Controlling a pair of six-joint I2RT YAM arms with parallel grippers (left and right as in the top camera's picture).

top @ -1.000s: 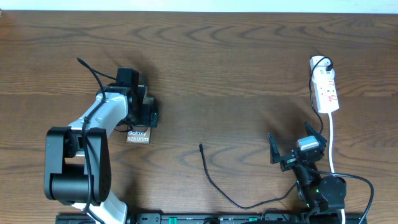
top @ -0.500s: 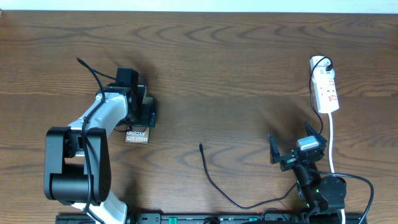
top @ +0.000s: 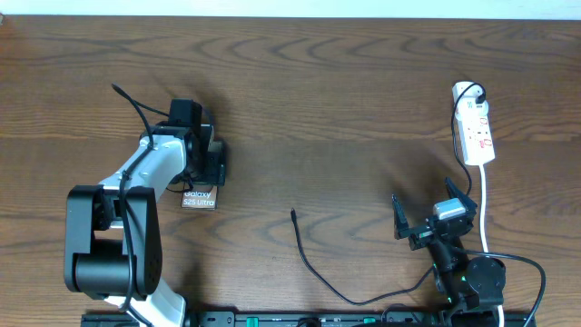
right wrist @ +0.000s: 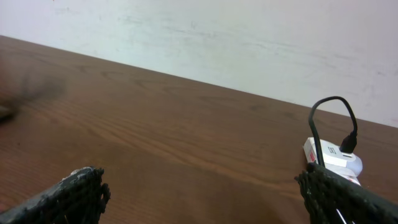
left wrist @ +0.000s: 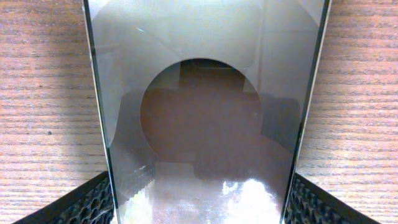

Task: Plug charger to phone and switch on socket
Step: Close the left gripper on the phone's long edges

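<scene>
At the left gripper (top: 214, 169), ribbed black pads (left wrist: 93, 200) set against both long edges of the flat, glossy dark-brown phone (left wrist: 199, 93) with white lettering, apparently pinching it as it lies on the wood-grain brown table (top: 345, 100). At the right gripper (top: 430, 209), fingers spread wide around nothing, raised above the robot's side of the table. Between the two, lying loose and ungrasped, the long thin black charger cable (top: 313, 268), curved, its small plug tip (top: 293, 214) well apart from the phone. Farther out on the right, the narrow white plastic power strip (top: 477, 134) with red marks, a black plug (top: 468, 91) seated at its far end. Judged from this: phone secured, nothing more. Left to do: lifting the tip, seating it in the phone, pressing the switch. Switch position too small to tell.
</scene>
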